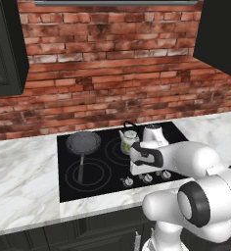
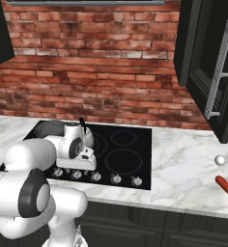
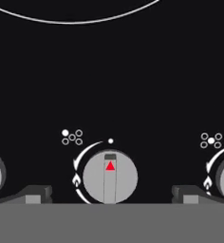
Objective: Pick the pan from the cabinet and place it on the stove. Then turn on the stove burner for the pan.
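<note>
The pan (image 1: pixel 83 142) sits on the stove (image 1: pixel 71 184) at its back left ring, handle toward the front. To its right stands a kettle (image 1: pixel 128 138). The gripper (image 3: pixel 109 197) hovers over a silver knob (image 3: pixel 110 177), jaws spread wide, gripping nothing.

Lighting: even, diffuse, moderately bright, with no single source evident. Shadows: soft and faint on the marble counter (image 1: pixel 24 171); upper corners darker. Glare: a mild sheen on the black stove (image 1: pixel 103 171) and soft highlights on the white arm shells. Sharpness: rendered frames, somewhat coarse, brick wall (image 2: pixel 87 72) texture slightly soft. Hand view crisp, high contrast. Edge distortion: none noticeable.
</note>
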